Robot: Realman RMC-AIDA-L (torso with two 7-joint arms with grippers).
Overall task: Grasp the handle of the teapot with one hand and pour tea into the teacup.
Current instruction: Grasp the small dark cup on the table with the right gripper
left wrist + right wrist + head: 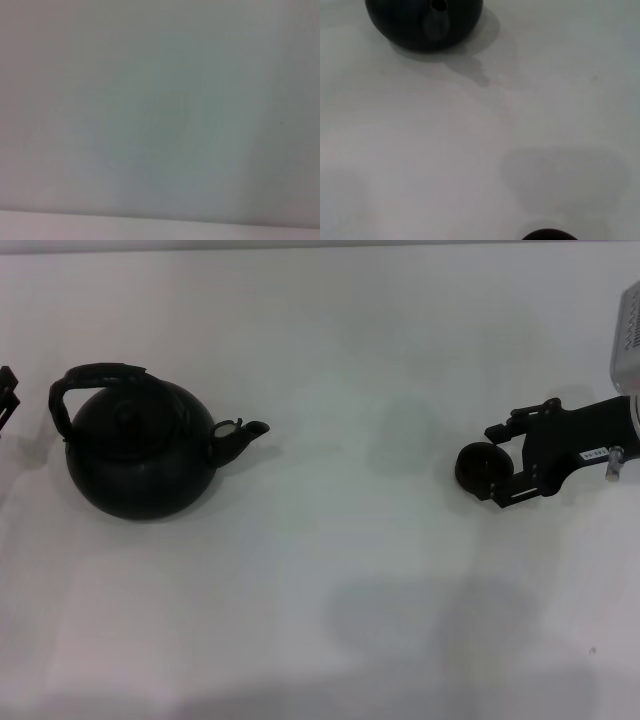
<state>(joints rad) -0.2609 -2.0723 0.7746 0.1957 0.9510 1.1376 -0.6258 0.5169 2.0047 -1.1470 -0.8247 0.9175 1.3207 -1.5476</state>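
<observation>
At the far left edge of the head view, a small dark part of the left gripper (7, 398) shows beside the table (330, 330); too little of it is in view to tell whether its claw is apart or together. Its wrist camera shows only a bare pale surface.

Just to the right of it stands the teapot (138, 455), round and black, sitting upright on the white table on the left side. The handle (92, 381) arches over its top, free of any grip. The short spout points right, with a pale spot at its base. In the right wrist view the teapot (422, 22) appears far off with its spout facing the camera.

A wide stretch of bare table lies between the teapot and the teacup (483, 468), which sits well apart on the right side, small, black and low. The right gripper (497, 462) reaches in from the right edge, its two fingers standing apart on either side of the teacup, one beyond it and one nearer; whether they touch it cannot be told. The right wrist view shows, of the teacup, only the dark rim at the picture's edge
</observation>
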